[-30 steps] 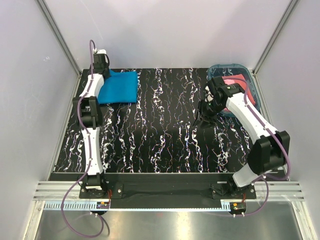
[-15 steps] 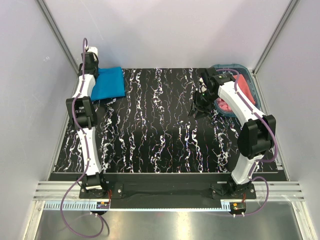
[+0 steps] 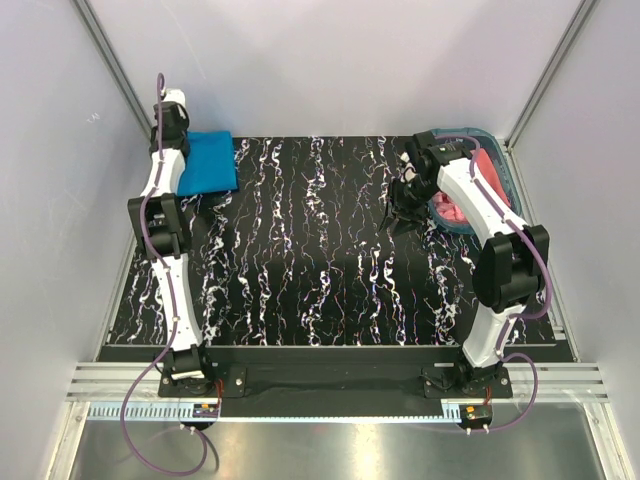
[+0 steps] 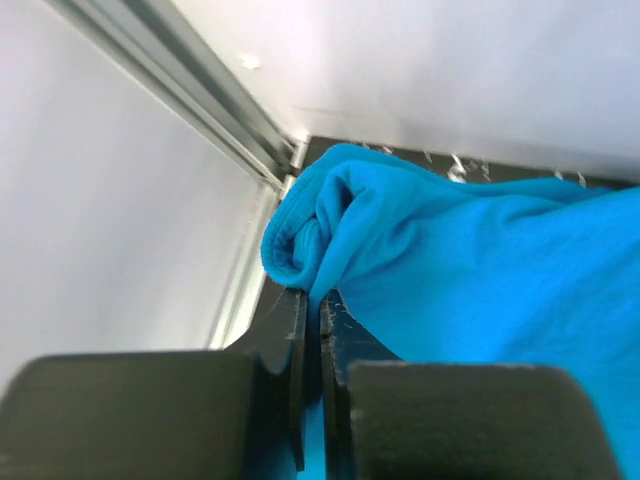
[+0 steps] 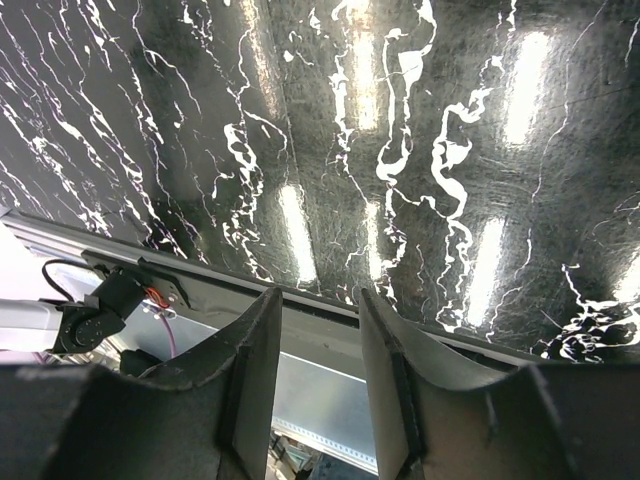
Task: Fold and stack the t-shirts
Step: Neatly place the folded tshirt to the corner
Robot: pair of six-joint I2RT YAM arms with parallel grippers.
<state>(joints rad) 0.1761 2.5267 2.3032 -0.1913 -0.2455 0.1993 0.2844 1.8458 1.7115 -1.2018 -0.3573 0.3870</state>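
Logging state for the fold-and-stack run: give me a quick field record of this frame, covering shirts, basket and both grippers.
blue t-shirt: folded flat, far-left corner of the table
pink t-shirt: bunched inside the basket, far right
left gripper: shut on an edge of the blue t-shirt
right gripper: open, empty, above bare table beside the basket
stack: not yet made; the two shirts lie at opposite sides
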